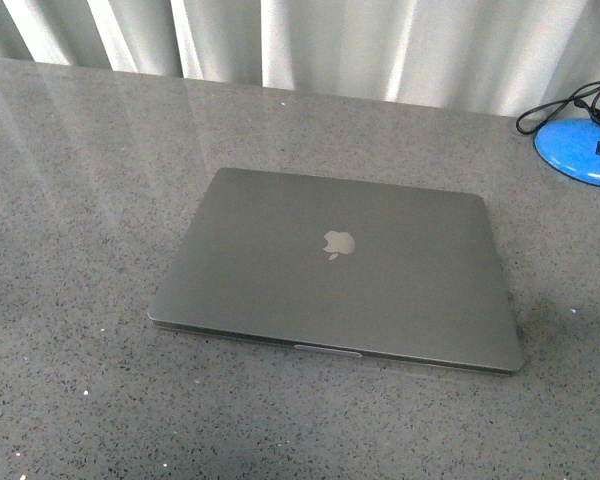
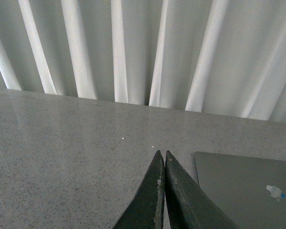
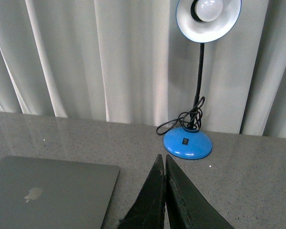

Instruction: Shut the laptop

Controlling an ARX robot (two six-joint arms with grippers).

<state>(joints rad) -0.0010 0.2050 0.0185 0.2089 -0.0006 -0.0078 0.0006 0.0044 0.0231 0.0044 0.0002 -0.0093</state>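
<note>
You see the grey speckled table [image 1: 70, 200] run to the white curtain [image 1: 310, 40], its near edges cut off. The laptop [image 1: 335, 265] lies flat on it, lid fully down, logo up. From the left pincer [image 2: 162, 155] you catch only its corner just to one side; from the right pincer [image 3: 162, 158] its near part is cropped. Both pincers are pressed together, holding nothing, above bare tabletop. Beyond the right one stands the blue lamp [image 3: 188, 142], its cable [image 3: 193, 117] coiled on the base.
</note>
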